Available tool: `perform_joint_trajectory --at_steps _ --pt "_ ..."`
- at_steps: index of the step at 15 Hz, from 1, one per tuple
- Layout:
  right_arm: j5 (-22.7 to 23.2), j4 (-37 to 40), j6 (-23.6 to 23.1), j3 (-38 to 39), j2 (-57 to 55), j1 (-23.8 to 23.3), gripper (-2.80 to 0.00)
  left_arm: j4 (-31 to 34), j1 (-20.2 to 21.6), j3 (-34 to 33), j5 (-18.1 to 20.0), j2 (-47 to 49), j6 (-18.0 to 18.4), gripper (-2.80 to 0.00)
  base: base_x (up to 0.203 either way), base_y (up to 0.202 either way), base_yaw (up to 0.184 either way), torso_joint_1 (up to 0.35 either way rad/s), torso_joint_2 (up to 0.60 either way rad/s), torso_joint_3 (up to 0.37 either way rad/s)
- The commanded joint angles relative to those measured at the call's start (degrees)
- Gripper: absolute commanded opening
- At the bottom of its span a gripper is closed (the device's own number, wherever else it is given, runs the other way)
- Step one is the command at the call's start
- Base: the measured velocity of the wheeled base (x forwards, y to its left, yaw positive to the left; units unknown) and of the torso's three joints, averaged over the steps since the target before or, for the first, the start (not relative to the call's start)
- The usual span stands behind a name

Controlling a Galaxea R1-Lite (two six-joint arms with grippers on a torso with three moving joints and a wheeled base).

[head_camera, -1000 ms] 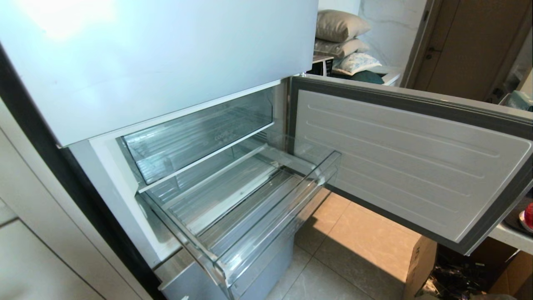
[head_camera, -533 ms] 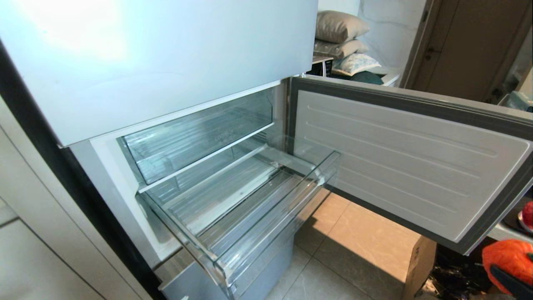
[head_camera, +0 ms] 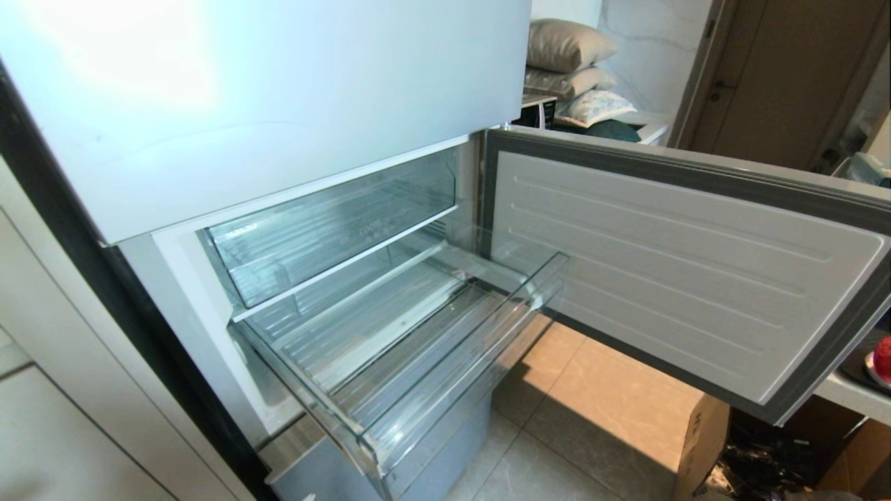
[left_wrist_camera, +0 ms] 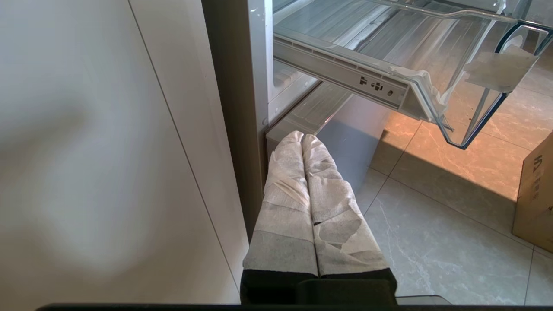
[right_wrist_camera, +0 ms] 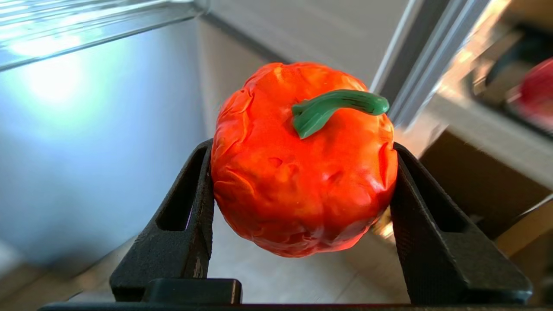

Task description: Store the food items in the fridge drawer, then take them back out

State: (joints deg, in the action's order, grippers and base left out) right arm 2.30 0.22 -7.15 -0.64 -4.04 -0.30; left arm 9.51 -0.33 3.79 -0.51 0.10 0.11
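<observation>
My right end effector [right_wrist_camera: 302,216] is clamped on an orange-red food item [right_wrist_camera: 302,160] with a curled green stem, its two black fingers [right_wrist_camera: 190,216] spread wide and pressing the fruit's opposite sides; it is out of my head view. The fridge drawer [head_camera: 445,390] stands pulled out with nothing in it, torn white tape [left_wrist_camera: 497,69] at its front corner. My left end effector [left_wrist_camera: 302,138] hangs low beside the fridge, wrapped fingers pressed together around nothing.

- Food item [right_wrist_camera: 302,164]: orange-red, wrinkled, green stem up; clamped betw. right claw [right_wrist_camera: 302,224] fingers.
- Fridge drawer [head_camera: 445,376]: clear, pulled out, nothing inside; torn white tape at front corner.
</observation>
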Motion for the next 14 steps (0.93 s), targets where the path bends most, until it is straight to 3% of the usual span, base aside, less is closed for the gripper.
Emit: perform_joint_trajectory --at_steps 1,8,14 --pt "-0.88 0.04 0.72 0.64 3.96 0.2 -2.8 0.07 -0.1 -0.01 -0.02 -0.01 0.07 -2.8 0.0 0.0 0.0 0.0 0.0 0.0" --pt "-1.07 -0.03 2.13 0.73 4.04 0.21 -2.8 0.07 -0.08 -0.01 -0.02 -0.01 0.07 -2.8 0.0 0.0 0.0 0.0 0.0 0.0" --pt "-1.07 -0.04 2.14 0.73 4.04 0.21 -2.8 0.07 -0.02 -0.01 -0.02 -0.01 0.07 -2.8 0.004 -0.004 0.157 0.001 0.0 0.002"
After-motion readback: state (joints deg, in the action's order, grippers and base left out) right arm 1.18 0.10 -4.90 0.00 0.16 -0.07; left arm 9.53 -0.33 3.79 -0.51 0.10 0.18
